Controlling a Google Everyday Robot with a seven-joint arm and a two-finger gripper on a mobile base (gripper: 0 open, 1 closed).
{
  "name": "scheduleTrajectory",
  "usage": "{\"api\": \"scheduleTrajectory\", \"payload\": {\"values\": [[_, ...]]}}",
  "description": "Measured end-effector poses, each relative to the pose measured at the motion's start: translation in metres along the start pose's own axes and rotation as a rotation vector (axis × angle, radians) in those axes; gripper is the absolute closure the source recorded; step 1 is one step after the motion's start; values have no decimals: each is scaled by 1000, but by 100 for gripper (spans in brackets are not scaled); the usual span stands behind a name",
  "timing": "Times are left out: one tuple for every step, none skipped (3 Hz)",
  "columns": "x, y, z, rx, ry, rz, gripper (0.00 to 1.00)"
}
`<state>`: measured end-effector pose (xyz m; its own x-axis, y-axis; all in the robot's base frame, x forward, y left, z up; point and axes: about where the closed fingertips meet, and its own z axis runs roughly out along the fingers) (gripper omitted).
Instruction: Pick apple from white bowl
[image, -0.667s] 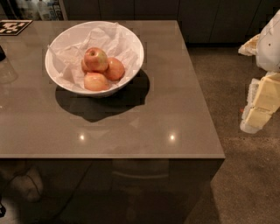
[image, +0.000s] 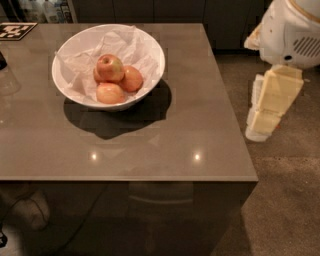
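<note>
The white bowl (image: 80, 45) stands on the far left part of the grey table, lined with crumpled white paper. The apple (image: 110, 67), red with a yellow-green patch on top, rests on two paler orange-pink apples (image: 132, 79) (image: 110, 93) in the bowl. My gripper (image: 262, 122) hangs pointing down off the table's right edge, far to the right of the bowl and holding nothing. The white arm housing (image: 292, 32) sits above it.
The grey table (image: 165, 145) has its right edge near the gripper and its front edge near the camera. A black-and-white marker tag (image: 12, 30) lies at the far left corner. A clear glass (image: 7, 80) stands at the left edge. Speckled floor lies to the right.
The arm and gripper have moved left, closer to the table's right edge, and more of the arm housing shows. The bowl and apples have not moved.
</note>
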<state>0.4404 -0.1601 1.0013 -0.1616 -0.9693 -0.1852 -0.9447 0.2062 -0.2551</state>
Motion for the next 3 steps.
{"api": "scheduleTrajectory", "payload": {"values": [[-62, -4, 1, -22, 19, -70, 0], [-75, -6, -2, 1, -4, -87, 0], [-85, -11, -1, 16, -34, -92, 0]]}}
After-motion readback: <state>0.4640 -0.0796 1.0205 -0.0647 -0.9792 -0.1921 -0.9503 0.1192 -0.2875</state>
